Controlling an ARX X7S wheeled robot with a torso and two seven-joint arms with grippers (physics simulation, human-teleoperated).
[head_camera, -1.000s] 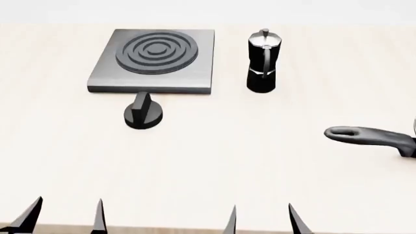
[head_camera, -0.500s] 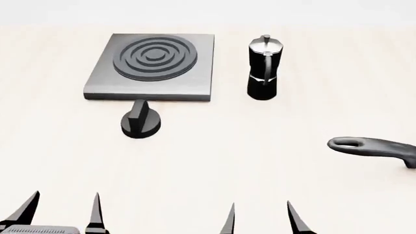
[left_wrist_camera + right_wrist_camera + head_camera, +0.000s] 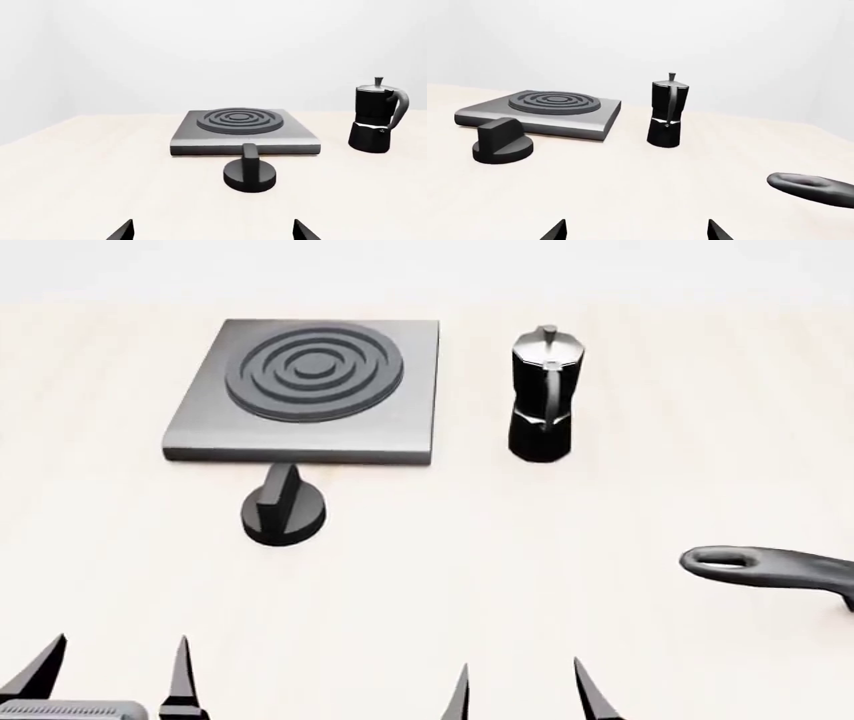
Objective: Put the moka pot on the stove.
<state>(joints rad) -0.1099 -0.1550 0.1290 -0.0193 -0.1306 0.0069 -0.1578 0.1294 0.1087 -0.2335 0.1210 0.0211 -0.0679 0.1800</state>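
Left wrist view: moka pot (image 3: 373, 120) stands upright on the worktop (image 3: 80, 170), beside the stove (image 3: 244, 131) on the stove's right, a clear gap between them. Black knob (image 3: 249, 171) sits just in front of the stove's near edge, not touching it as far as I can tell. Left end effector (image 3: 212, 231) shows only two fingertips, spread apart, nothing between them. From this arm the pot is well off to one side, and the stove and knob lie straight ahead.

Head view: stove (image 3: 303, 390) is the landmark. Moka pot (image 3: 542, 393) is just right of it, long axis vertical, handle facing the robot. Knob (image 3: 283, 511) is near the stove's front edge. Pan handle (image 3: 767, 569) lies well to the right of the stove and nearer the robot than the pot. Left end effector (image 3: 110, 672) sits left of the stove's line; right end effector (image 3: 523, 692) is almost in line with the pot. Both have fingers apart and empty, both well short of the pot.

Right wrist view: moka pot (image 3: 668, 111) is nearly dead ahead of the right end effector (image 3: 635, 229), fingertips apart. Stove (image 3: 540, 113) is off to one side of it, pan handle (image 3: 814, 187) to the other.

Judgement: the right arm is nearer; reach straight forward, grasp about the vertical axis, then lift over to the burner.
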